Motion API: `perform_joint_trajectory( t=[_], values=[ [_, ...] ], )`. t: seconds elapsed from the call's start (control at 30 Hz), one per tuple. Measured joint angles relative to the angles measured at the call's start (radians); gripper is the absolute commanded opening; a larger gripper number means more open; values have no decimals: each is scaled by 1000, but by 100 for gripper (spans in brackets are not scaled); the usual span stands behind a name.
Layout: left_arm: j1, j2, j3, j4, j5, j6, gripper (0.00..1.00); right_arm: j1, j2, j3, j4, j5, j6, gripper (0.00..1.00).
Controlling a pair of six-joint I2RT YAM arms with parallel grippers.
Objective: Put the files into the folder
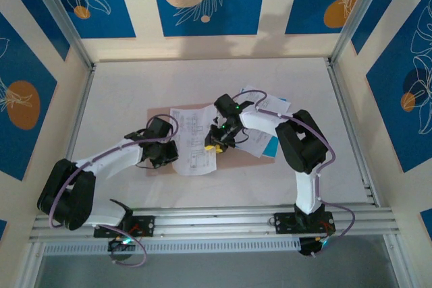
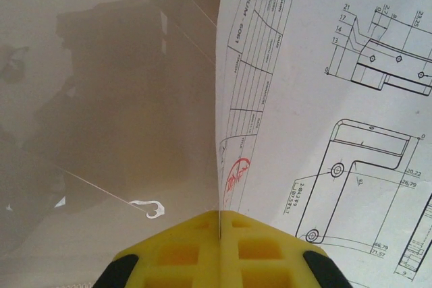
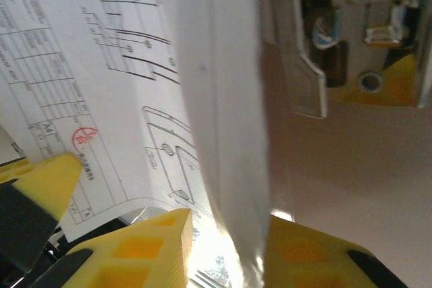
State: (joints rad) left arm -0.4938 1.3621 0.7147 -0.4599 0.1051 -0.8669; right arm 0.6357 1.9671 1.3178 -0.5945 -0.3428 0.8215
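Observation:
The pinkish-tan mat (image 1: 159, 114) lies flat on the table's middle, and its glossy surface (image 2: 101, 112) spreads out under my left wrist. A white printed sheet of the files (image 1: 192, 136) rests across it, hanging over the near edge. My left gripper (image 1: 173, 152) is shut on that sheet's left edge (image 2: 324, 99), the yellow fingers (image 2: 219, 216) pressed together by a red stamp. My right gripper (image 1: 216, 144) sits at the sheet's right edge. Its jaws (image 3: 226, 219) stand apart, with the curled-up paper edge (image 3: 229, 133) between them. More white sheets (image 1: 260, 109) and the cyan folder (image 1: 271, 146) lie under my right arm.
The white table (image 1: 202, 79) is ringed by aluminium rails (image 1: 81, 109) and patterned blue walls. A rail track (image 1: 216, 217) runs along the near edge by both arm bases. A small white hook-shaped mark (image 2: 150, 208) shows on the mat.

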Motion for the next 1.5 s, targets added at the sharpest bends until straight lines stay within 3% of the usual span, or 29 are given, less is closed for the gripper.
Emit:
perform_joint_trajectory(
  t=[0.23,0.47,0.73,0.9,1.07,1.3,1.5],
  values=[
    [0,0,0,0,6,0,0,2,0,-7,0,3,0,24],
    [0,0,-1,4,7,-4,0,4,0,2,-20,35,-8,0],
    [0,-19,3,-13,2,-13,28,-1,-2,51,-98,143,-121,0],
    [18,-33,32,-70,-12,9,36,-29,-30,63,-149,214,-225,0],
    [98,-60,34,-121,-16,13,33,-79,-92,93,-178,275,-330,0],
    [250,-82,-13,-148,10,30,19,-92,-162,135,-181,330,-451,0],
    [306,-84,-55,-171,29,38,9,-83,-190,141,-175,349,-507,0]
  ],
)
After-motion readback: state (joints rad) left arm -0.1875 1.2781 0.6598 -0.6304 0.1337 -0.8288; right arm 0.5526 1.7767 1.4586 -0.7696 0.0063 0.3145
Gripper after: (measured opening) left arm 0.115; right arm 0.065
